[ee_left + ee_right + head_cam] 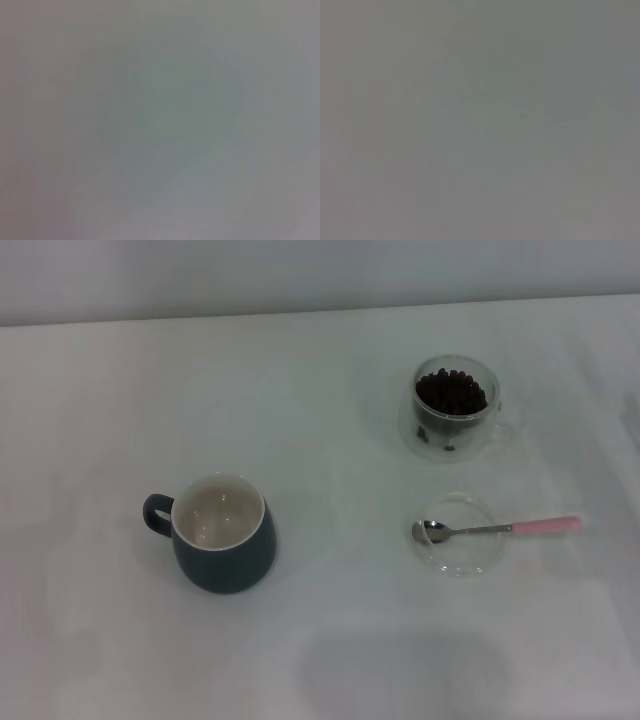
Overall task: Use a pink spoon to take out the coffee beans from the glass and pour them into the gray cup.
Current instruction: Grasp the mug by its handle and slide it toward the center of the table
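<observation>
The pink spoon [497, 529] lies across a flat clear glass dish [459, 558] at the right of the table, its metal bowl inside the dish and its pink handle pointing right. Behind it stands the clear double-walled glass [456, 408], holding a heap of dark coffee beans [451, 392]. The gray cup [221, 533] stands at the left, upright, its cream inside empty and its handle pointing left. Neither gripper shows in the head view. Both wrist views show only a plain grey surface.
The white table [330, 640] fills the head view, and its far edge meets a pale wall at the top. A faint shadow lies on the table near the front middle.
</observation>
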You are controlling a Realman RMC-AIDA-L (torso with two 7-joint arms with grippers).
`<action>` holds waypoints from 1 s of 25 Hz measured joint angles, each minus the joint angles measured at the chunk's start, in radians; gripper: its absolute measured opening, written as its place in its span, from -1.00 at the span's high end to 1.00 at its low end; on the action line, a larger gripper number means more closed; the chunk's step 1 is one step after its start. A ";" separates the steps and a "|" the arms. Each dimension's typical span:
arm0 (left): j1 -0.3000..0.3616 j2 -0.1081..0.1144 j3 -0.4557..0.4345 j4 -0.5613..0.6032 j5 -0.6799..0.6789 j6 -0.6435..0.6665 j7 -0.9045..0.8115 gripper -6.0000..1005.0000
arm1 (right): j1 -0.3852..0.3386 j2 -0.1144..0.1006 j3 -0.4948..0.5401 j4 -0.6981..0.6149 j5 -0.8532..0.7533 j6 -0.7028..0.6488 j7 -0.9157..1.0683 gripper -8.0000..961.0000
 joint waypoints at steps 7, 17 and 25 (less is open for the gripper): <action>0.002 0.001 0.001 -0.001 0.000 0.002 0.001 -0.66 | -0.002 -0.001 0.000 0.000 0.000 0.000 0.001 -0.81; 0.063 0.001 0.004 -0.011 0.051 0.084 -0.003 -0.66 | 0.001 -0.002 0.001 -0.003 0.000 -0.005 0.008 -0.81; 0.172 0.003 0.004 -0.046 0.154 0.161 -0.006 -0.66 | 0.005 -0.002 0.000 -0.018 0.000 -0.006 0.042 -0.81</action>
